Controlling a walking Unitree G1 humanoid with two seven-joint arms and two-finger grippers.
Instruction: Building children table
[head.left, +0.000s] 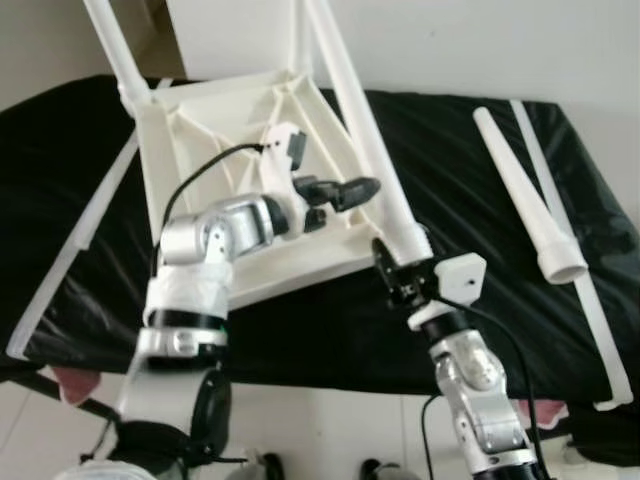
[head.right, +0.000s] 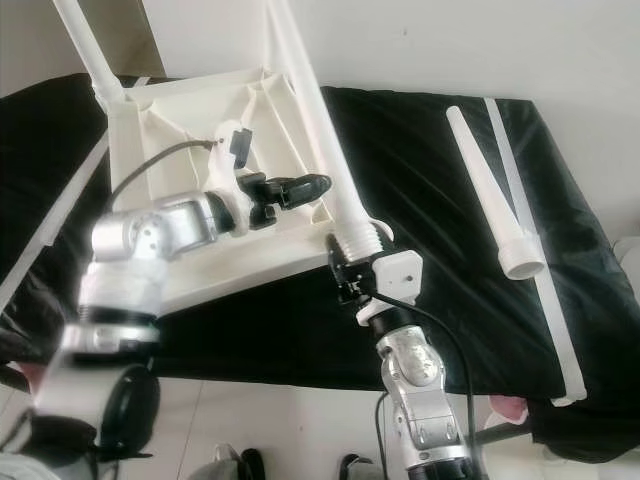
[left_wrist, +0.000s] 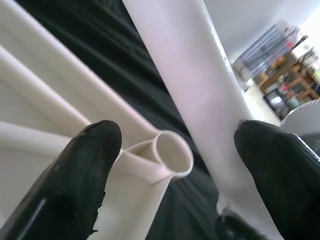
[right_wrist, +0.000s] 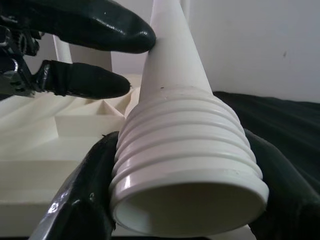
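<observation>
Now table leg (right_wrist: 185, 150) threaded end clamped between right hand (head.left: 405, 272) fingers.

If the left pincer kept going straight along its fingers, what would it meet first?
Most likely the table leg held by the right pincer. The open left pincer points at it, with the corner socket beyond its fingers; depth is unclear.

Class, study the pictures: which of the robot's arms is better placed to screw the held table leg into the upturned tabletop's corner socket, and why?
Right. The right gripper already clamps the threaded end of the leg near the tabletop corner. The left gripper is open, only beside the held leg.
</observation>
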